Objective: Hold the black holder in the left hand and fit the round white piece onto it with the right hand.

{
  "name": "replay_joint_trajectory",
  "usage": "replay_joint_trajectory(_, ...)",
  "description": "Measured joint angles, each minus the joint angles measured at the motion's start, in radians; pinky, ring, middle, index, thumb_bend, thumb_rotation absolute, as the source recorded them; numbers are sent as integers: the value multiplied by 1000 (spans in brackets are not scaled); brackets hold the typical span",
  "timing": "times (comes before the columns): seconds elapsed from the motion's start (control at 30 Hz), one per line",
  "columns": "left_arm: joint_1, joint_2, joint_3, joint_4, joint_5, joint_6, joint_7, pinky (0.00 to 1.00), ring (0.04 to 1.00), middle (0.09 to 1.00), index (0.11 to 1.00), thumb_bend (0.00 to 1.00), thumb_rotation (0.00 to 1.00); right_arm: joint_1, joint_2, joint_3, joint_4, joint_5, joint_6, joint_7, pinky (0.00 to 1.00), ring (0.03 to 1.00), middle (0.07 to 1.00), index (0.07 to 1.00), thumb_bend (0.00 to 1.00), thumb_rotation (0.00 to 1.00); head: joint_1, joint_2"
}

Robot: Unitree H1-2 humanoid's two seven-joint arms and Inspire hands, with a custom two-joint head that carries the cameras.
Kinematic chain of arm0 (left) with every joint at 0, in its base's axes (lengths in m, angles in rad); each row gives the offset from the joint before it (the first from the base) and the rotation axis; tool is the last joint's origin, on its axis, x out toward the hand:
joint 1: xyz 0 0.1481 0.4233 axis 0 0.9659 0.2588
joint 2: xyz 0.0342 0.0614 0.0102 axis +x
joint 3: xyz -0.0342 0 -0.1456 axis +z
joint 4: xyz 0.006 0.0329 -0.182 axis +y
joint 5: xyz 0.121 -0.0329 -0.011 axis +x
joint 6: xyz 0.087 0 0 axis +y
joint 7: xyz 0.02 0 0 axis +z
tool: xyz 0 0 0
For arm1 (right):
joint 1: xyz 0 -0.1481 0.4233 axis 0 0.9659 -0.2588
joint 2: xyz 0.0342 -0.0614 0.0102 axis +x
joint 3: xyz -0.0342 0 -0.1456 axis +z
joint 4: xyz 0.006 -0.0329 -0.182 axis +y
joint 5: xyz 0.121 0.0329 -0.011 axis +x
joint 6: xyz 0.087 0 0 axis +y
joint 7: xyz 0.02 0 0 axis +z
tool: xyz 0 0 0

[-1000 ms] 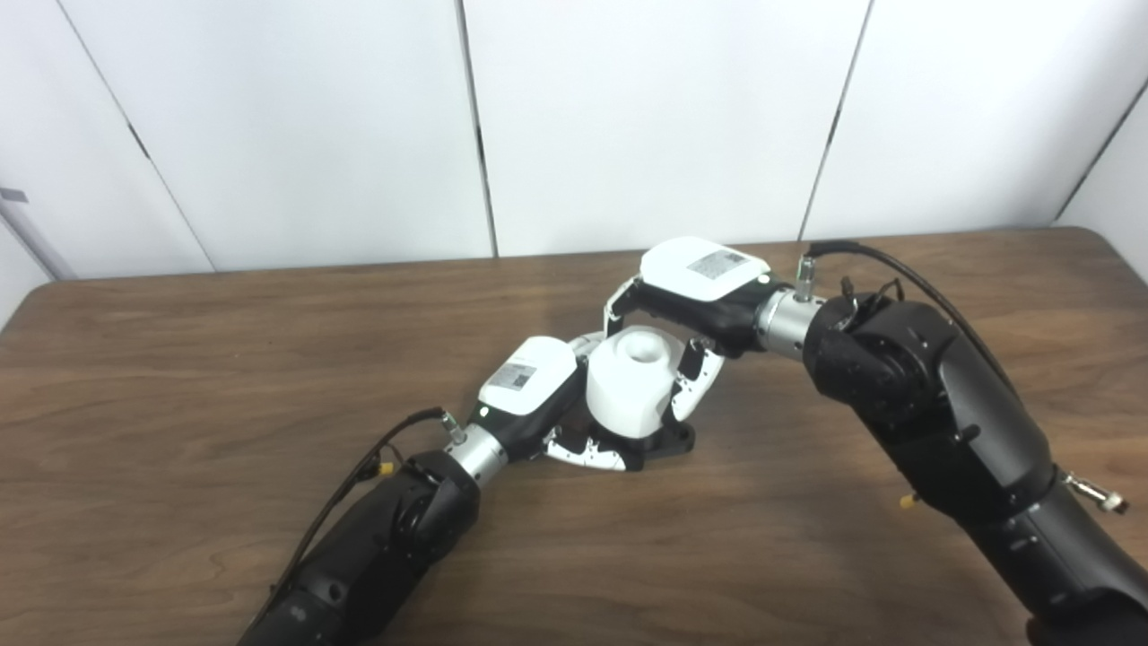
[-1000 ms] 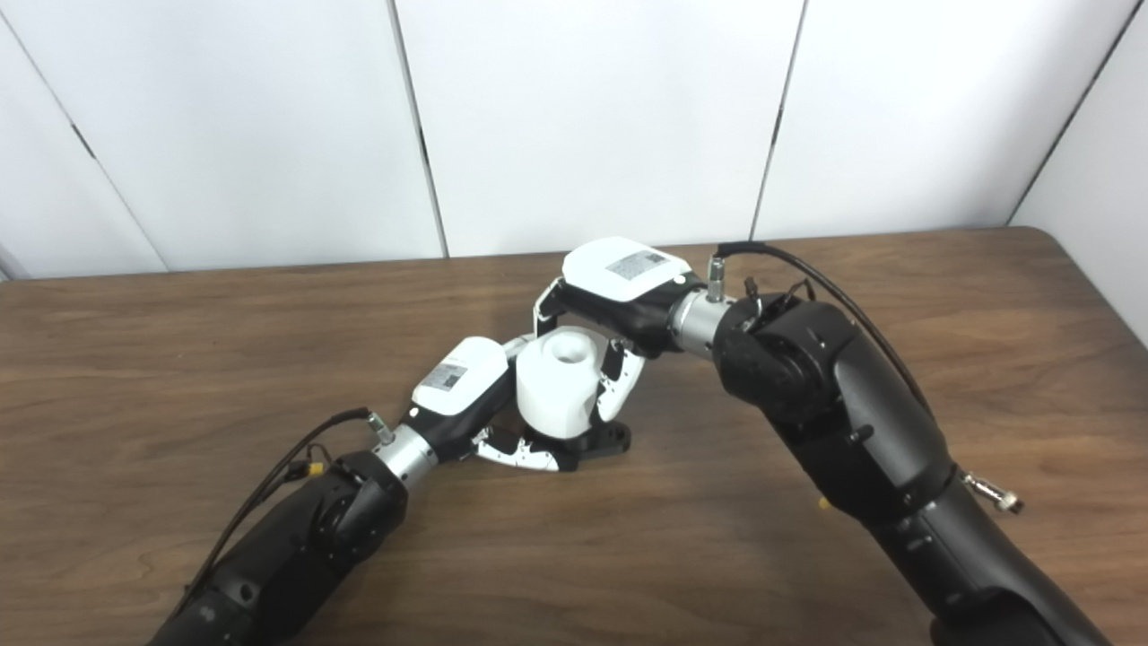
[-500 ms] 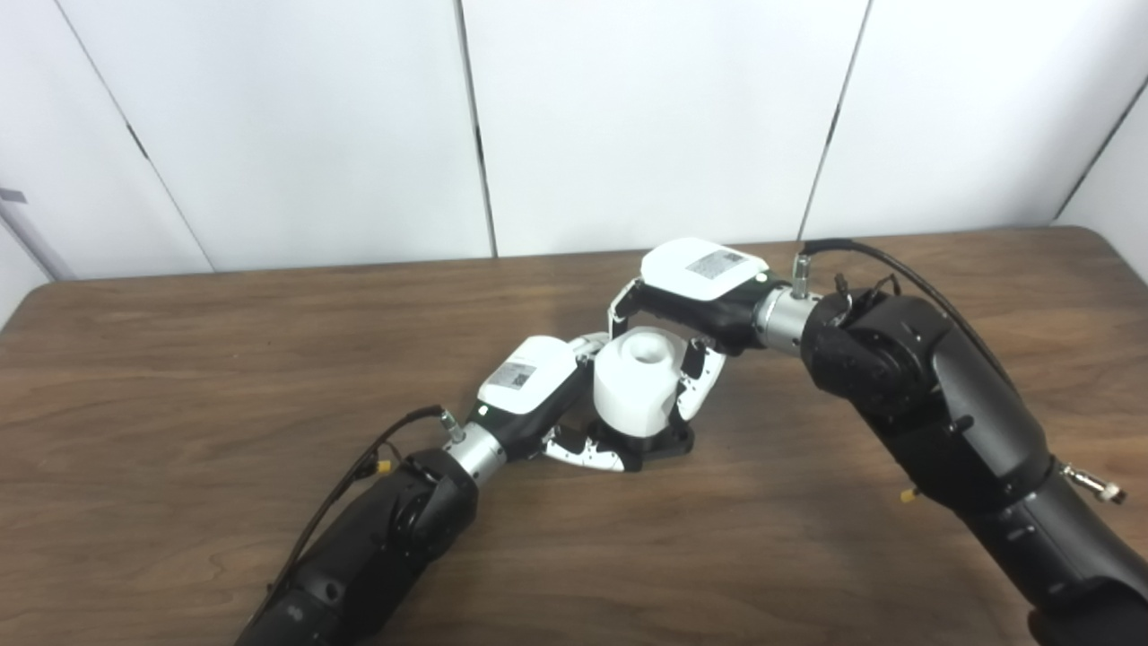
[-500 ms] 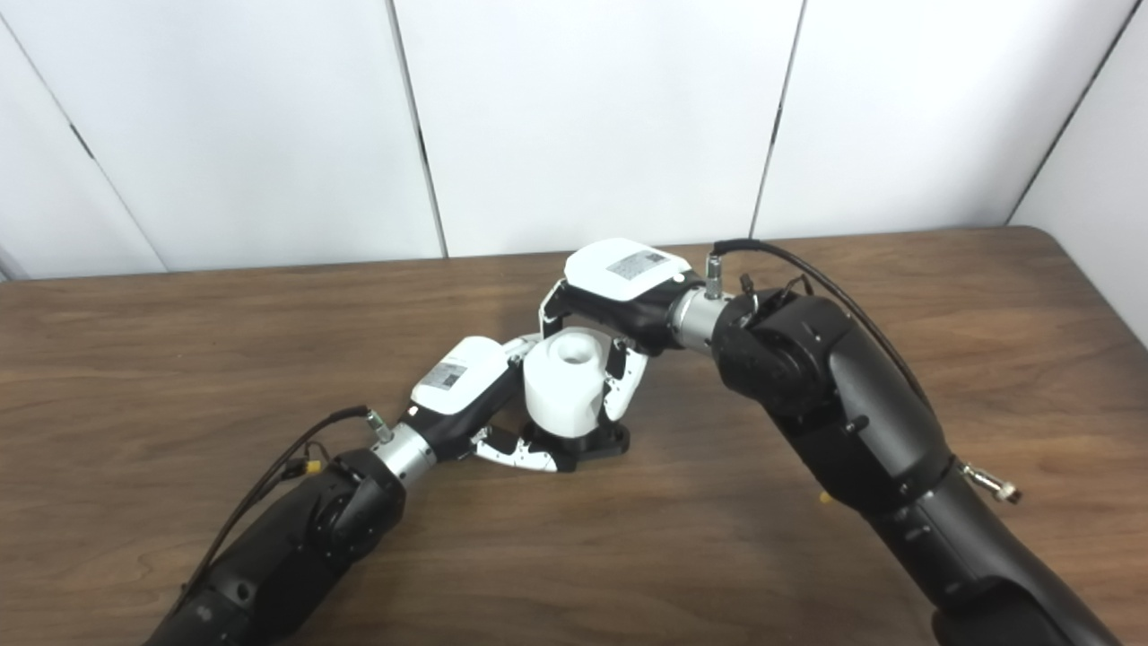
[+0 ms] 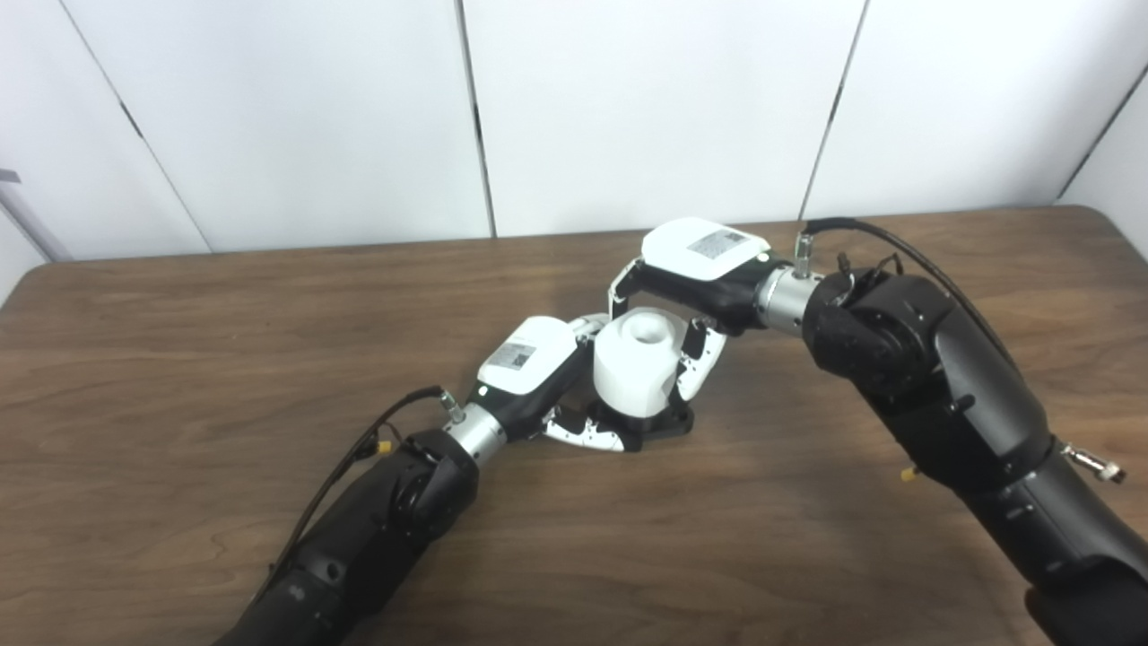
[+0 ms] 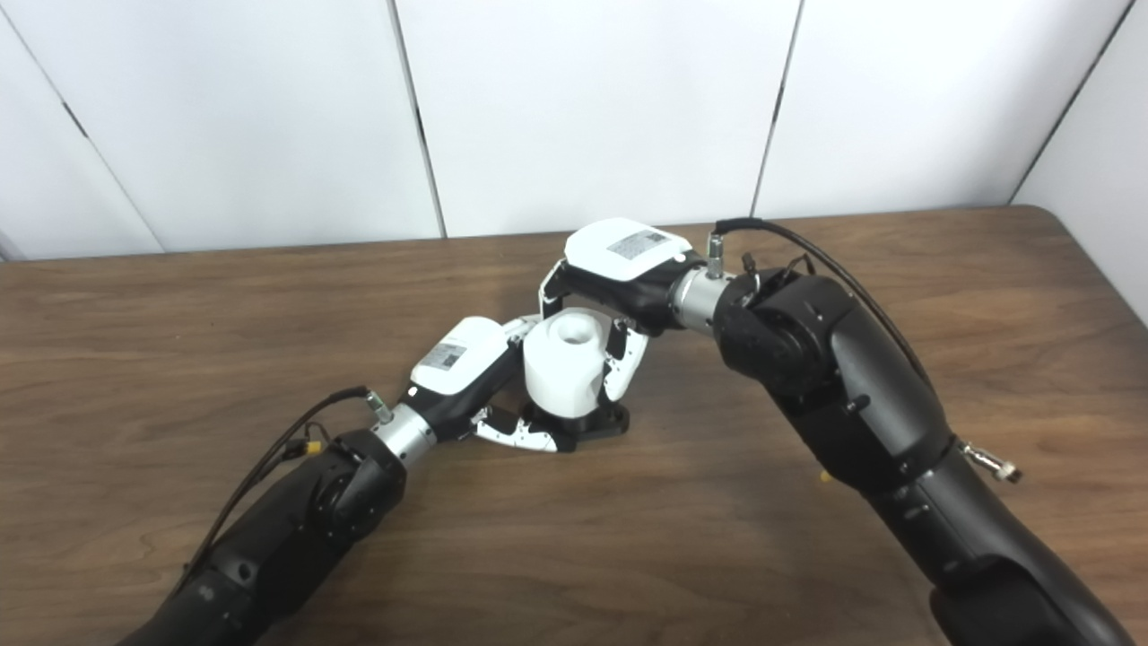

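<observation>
The round white plastic piece (image 5: 635,363), a squat cylinder with a round hollow in its top, stands upright on the low black holder (image 5: 668,424), whose base lies flat on the brown wood-grain surface (image 5: 179,359) near its middle. Only the holder's dark rim shows beneath the white piece, at its front and right.

The right hand (image 5: 695,278) reaches over from the right, its white-backed palm above and behind the piece and its fingers (image 5: 692,370) curled down along the piece's right and far sides, closed on it.

The left hand (image 5: 538,377) comes in low from the left, its palm against the left side of the white piece. Its fingers (image 5: 583,435) wrap around the front of the holder's base just above the surface, gripping it.

Both black forearms slope down to the bottom edge. Behind the surface stands a wall of plain white panels (image 5: 646,108).
</observation>
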Motion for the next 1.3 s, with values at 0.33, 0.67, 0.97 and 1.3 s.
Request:
replay_joint_trajectory(0.33, 1, 1, 0, -2, -3, 6, -3, 710, 885, 881, 491, 521, 78, 2, 7, 5, 12, -8, -2, -24, 682, 769, 707, 482, 525, 144, 3, 5)
replay_joint_trajectory(0.67, 3, 6, 1, -5, -11, 14, -3, 702, 875, 873, 491, 521, 77, 9, 19, 5, 25, -7, -10, -52, 662, 764, 701, 482, 525, 144, 6, 8)
replay_joint_trajectory(0.97, 4, 7, 0, -12, -14, 23, -8, 706, 871, 875, 491, 521, 78, 9, 18, 8, 30, -7, -11, -58, 677, 774, 699, 481, 524, 143, 8, 12)
replay_joint_trajectory(1.3, 6, 16, 4, -31, -14, 34, -30, 708, 875, 881, 492, 520, 79, 7, 17, 13, 47, -4, -38, -72, 680, 776, 698, 481, 525, 143, 9, 21)
